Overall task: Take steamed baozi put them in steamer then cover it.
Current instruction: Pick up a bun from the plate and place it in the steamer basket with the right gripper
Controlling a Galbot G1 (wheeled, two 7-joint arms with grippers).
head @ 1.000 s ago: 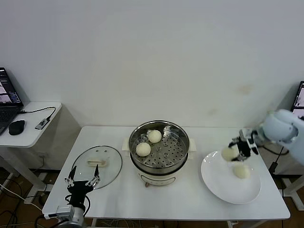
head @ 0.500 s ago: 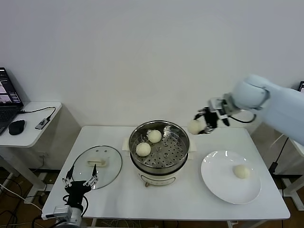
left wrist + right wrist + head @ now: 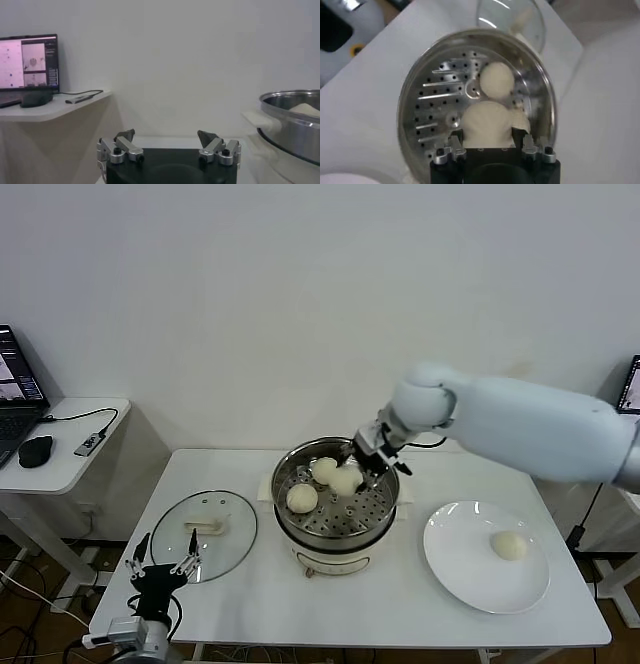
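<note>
My right gripper [image 3: 356, 468] is shut on a cream-white baozi [image 3: 346, 480] and holds it just above the perforated tray of the steel steamer [image 3: 385, 506]. In the right wrist view the held baozi [image 3: 489, 125] fills the space between the jaws of the gripper [image 3: 489, 144]. Two baozi [image 3: 323, 470] [image 3: 302, 498] lie on the tray. A fourth baozi [image 3: 509, 545] lies on the white plate [image 3: 460, 574]. The glass cover [image 3: 205, 534] lies flat on the table, left of the steamer. My left gripper [image 3: 160, 572] is open and empty, well above the table's front left edge.
A side table [image 3: 70, 454] with a laptop, a mouse and a cable stands at the far left. The left wrist view shows the steamer's rim [image 3: 290, 120] to one side of the open left gripper [image 3: 166, 136]. The wall stands behind the table.
My right gripper has carried the baozi from above the plate leftward to over the steamer's tray. The left gripper has stayed almost still.
</note>
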